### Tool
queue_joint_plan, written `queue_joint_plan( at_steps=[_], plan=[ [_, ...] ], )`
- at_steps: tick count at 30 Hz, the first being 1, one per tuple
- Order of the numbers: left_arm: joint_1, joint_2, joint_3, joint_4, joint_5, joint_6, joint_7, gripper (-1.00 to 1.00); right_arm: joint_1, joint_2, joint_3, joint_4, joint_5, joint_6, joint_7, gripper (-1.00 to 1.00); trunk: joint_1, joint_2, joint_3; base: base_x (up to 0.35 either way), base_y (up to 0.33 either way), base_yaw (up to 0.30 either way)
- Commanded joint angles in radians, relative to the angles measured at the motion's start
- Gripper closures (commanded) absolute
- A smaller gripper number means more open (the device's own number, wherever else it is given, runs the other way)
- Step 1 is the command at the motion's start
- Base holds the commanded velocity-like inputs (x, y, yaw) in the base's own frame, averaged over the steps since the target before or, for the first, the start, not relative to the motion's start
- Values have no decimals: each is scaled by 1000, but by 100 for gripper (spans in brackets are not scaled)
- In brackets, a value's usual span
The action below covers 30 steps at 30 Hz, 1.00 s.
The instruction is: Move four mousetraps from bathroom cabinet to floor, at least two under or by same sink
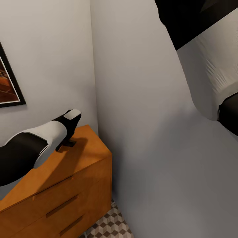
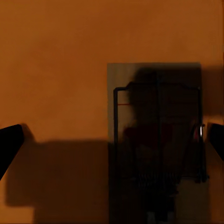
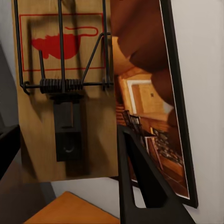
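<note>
One mousetrap (image 2: 156,144), a flat plate with a wire bar, lies in shadow on the orange-brown cabinet top (image 2: 60,60). My left gripper (image 2: 112,140) hangs open over it, its fingers (image 2: 9,144) wide apart and the trap nearer one of them. From the head camera the left gripper (image 1: 67,142) points down onto the cabinet (image 1: 76,185). A second mousetrap (image 3: 65,93), pale wood with a red mouse print and a coil spring, is held up in the air with my right gripper (image 3: 65,158) shut on it. The patterned bathroom floor (image 1: 112,224) shows beside the cabinet.
A dark-framed picture (image 1: 8,86) hangs on the wall above the cabinet, and that picture (image 3: 154,121) is right behind the held trap. The cabinet stands in a wall corner (image 1: 94,82). My right forearm (image 1: 211,79) looms large at the upper right.
</note>
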Motion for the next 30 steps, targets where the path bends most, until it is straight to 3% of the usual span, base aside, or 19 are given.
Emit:
queue_joint_plan(
  at_steps=[1, 15, 16, 30],
  plan=[
    [11, 1, 20, -2, 12, 4, -4, -100, -1, 0, 4, -6, -13, -1, -11, 100, 0, 0, -1, 0, 0, 0],
    [16, -9, 20, -5, 21, 6, -18, -100, -1, 0, 5, -20, -14, -4, -20, 100, 0, 0, -1, 0, 0, 0],
    [16, -10, 21, -4, 21, 6, -18, 100, -1, 0, 5, -20, -14, -5, -20, 100, 0, 0, -1, 0, 0, 0],
    [16, -3, 21, -2, 21, 6, -19, 100, -1, 0, 5, -20, -14, -6, -21, 100, 0, 0, -1, 0, 0, 0]
  ],
)
